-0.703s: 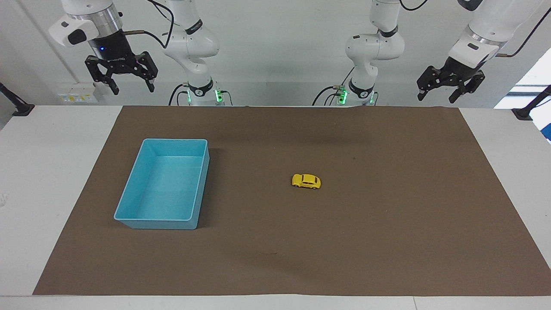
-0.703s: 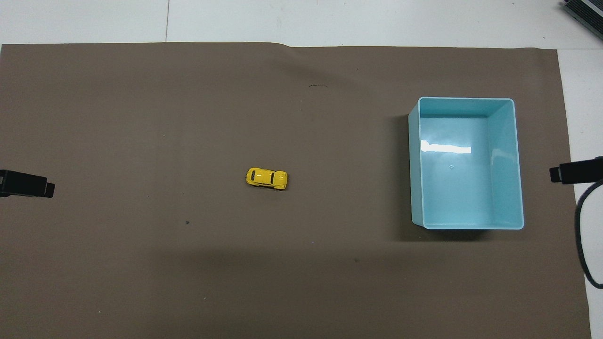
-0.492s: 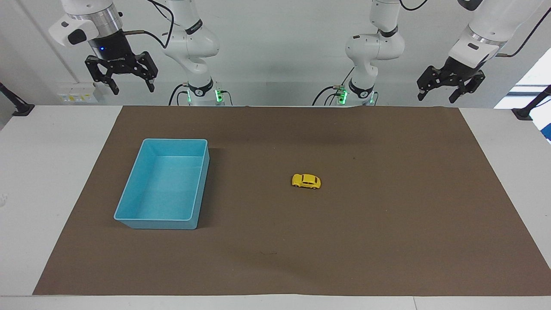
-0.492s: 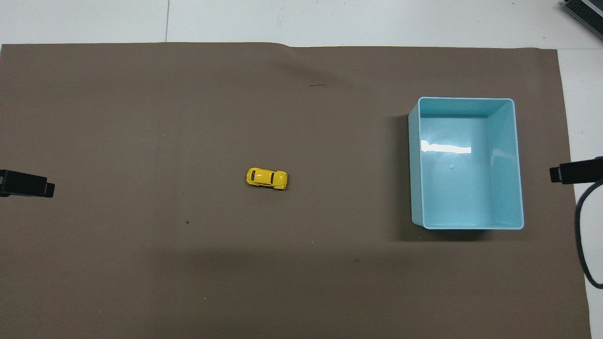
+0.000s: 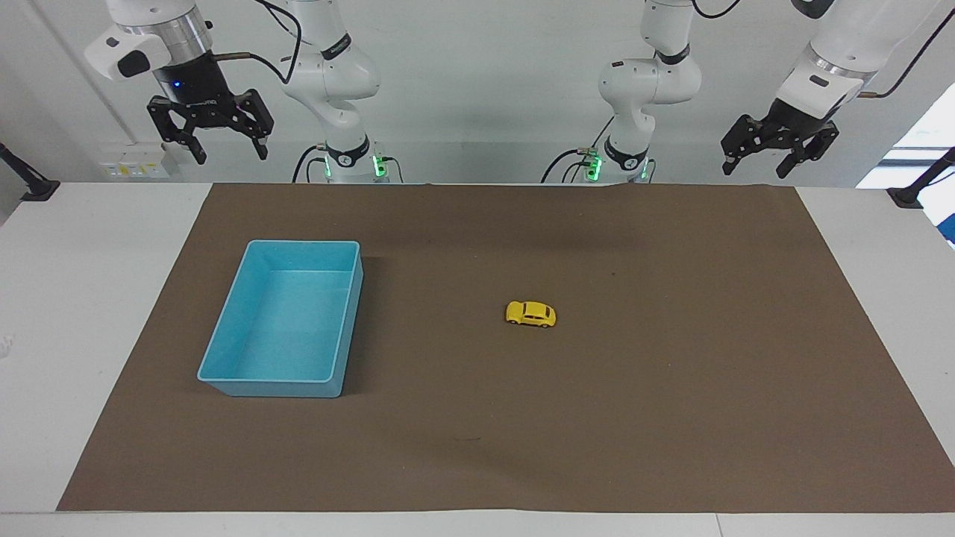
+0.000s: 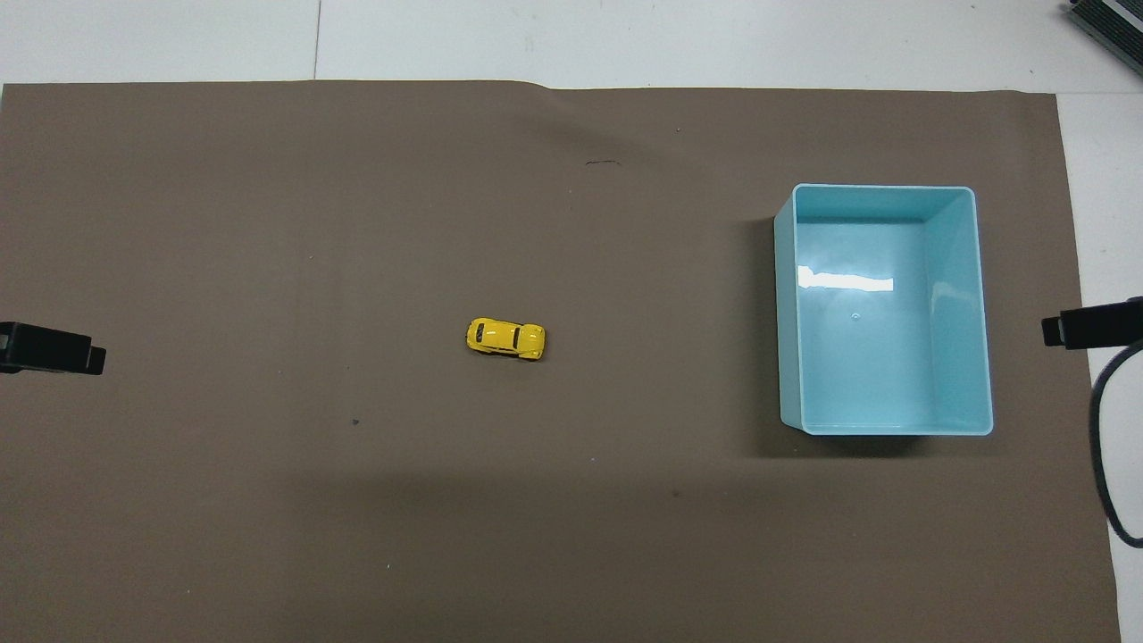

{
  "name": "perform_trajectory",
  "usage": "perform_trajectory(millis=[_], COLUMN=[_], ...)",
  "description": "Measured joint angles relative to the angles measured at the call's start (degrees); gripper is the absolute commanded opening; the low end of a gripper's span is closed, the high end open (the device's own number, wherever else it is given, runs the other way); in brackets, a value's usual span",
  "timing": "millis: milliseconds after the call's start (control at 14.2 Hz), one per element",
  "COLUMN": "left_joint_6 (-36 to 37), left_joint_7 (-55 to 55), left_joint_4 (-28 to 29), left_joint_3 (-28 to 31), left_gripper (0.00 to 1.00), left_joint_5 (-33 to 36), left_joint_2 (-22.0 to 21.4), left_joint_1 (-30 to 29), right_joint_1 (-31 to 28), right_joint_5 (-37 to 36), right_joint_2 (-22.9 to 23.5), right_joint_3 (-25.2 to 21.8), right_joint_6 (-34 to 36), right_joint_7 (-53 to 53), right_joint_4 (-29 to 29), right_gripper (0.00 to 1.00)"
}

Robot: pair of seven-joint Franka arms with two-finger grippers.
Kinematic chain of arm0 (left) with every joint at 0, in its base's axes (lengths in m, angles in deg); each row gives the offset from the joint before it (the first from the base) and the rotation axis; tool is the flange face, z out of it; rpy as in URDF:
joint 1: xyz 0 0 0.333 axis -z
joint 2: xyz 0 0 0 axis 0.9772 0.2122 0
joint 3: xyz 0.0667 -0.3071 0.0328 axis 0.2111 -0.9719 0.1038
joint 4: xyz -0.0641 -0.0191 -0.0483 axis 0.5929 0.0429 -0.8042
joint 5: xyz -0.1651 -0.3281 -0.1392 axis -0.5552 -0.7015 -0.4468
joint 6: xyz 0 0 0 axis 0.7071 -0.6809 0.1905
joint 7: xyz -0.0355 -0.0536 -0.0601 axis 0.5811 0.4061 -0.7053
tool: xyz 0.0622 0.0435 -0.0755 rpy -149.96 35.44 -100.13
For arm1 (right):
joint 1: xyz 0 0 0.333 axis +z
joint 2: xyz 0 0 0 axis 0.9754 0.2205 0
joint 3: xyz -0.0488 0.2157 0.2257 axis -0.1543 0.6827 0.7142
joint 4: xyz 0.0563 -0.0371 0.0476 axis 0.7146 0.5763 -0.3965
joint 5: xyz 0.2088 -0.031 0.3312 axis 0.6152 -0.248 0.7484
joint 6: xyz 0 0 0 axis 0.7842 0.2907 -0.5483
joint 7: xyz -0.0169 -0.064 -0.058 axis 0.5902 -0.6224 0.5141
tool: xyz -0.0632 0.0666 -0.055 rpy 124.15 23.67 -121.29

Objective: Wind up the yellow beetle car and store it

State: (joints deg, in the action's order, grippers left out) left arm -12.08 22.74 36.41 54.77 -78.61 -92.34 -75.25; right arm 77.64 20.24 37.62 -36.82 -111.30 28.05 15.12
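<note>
I get bright, even light from above in both views. A white glare streak sits on the bin floor in the overhead view, and the bin throws a soft shadow onto the mat at its side and its nearer end. A broad faint shadow crosses the mat's nearer part. Daylight blows out a window at the facing view's edge. Focus is sharp throughout.

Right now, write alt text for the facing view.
A tiny yellow beetle toy car sits on a brown mat, apart from an empty light blue plastic bin. The left claw and right claw hang open, raised near the bases.
</note>
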Motion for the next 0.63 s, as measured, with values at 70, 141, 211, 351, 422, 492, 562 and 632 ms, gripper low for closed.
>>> perform_trajectory(millis=[70,141,211,351,422,492,562,632], left_joint_6=[0.0,0.0,0.0,-0.03,-0.04,-0.11,-0.44,-1.02], left_joint_7=[-0.15,-0.25,-0.35,-0.52,-1.07,-2.11,-3.91,-6.3], left_joint_4=[0.05,0.1,0.17,0.4,0.57,0.66,0.76,0.92], left_joint_3=[-0.03,-0.04,-0.06,-0.12,-0.2,-0.31,-0.49,-0.77], left_gripper=[1.0,1.0,1.0,1.0,1.0,1.0,1.0,1.0], left_joint_5=[0.0,0.0,0.0,0.0,0.0,0.0,0.0,-0.01], left_joint_2=[0.0,0.01,0.02,0.17,0.39,0.71,1.17,1.81], left_joint_1=[0.0,0.0,0.0,0.01,0.01,0.02,0.12,0.35], right_joint_1=[0.0,0.0,0.0,0.0,0.0,0.0,0.0,0.0], right_joint_5=[0.0,0.0,0.0,0.0,0.0,0.0,0.0,0.0], right_joint_2=[0.0,0.0,0.0,0.0,0.0,0.0,0.0,0.0], right_joint_3=[0.0,0.0,0.0,0.0,0.0,0.0,0.0,0.0], right_joint_6=[0.0,0.0,0.0,0.0,0.0,0.0,0.0,0.0], right_joint_7=[0.0,0.0,0.0,0.0,0.0,0.0,0.0,0.0], right_joint_4=[0.0,0.0,0.0,0.0,0.0,0.0,0.0,0.0], right_gripper=[1.0,1.0,1.0,1.0,1.0,1.0,1.0,1.0])
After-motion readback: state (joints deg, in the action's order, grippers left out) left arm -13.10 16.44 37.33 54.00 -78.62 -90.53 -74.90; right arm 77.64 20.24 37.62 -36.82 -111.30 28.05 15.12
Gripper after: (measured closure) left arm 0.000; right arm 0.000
